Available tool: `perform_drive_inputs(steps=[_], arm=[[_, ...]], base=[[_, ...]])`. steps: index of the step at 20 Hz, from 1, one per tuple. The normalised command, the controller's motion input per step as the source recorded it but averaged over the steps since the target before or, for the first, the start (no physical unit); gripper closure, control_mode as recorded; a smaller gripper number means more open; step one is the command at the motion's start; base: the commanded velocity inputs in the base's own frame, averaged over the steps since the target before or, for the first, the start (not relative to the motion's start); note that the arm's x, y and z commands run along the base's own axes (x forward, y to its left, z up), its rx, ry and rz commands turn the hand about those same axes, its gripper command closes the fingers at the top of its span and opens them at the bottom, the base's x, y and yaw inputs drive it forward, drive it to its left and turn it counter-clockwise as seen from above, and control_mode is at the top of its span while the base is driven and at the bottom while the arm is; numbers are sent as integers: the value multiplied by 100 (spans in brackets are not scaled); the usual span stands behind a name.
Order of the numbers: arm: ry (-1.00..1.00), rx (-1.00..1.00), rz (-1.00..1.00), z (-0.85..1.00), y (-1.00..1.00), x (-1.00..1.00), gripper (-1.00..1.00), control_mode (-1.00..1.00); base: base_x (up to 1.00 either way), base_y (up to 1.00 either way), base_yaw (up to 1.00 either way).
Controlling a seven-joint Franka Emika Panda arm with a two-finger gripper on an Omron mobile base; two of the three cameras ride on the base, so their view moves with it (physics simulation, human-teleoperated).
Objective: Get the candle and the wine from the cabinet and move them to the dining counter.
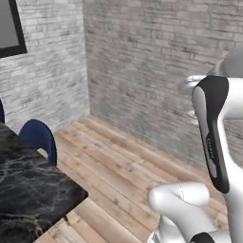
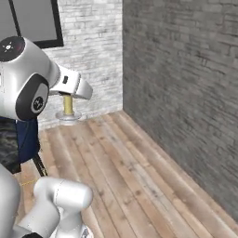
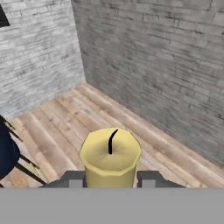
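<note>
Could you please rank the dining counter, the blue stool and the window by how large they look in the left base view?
1. dining counter, nearest the camera
2. blue stool
3. window, cropped, looks similar to the stool; unsure.

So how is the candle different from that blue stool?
The candle is yellowish and short, with a black wick; the blue stool is dark blue and rounded. The candle is held up off the ground between the fingers of the gripper, while the stool stands on the wooden floor beside the dining counter. The candle looks much smaller. Both are upright.
</note>
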Motion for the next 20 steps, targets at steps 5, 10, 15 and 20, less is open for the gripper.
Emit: perform_drive_inputs(steps=[5,10,15,20], arm=[[0,0,0,0,0,0,100,100],[0,0,0,0,0,0,100,100],[0,0,0,0,0,0,100,100],[0,0,0,0,0,0,100,100]], base=[[55,-95,55],[49,-90,58],[45,-65,72],[51,-57,77]])
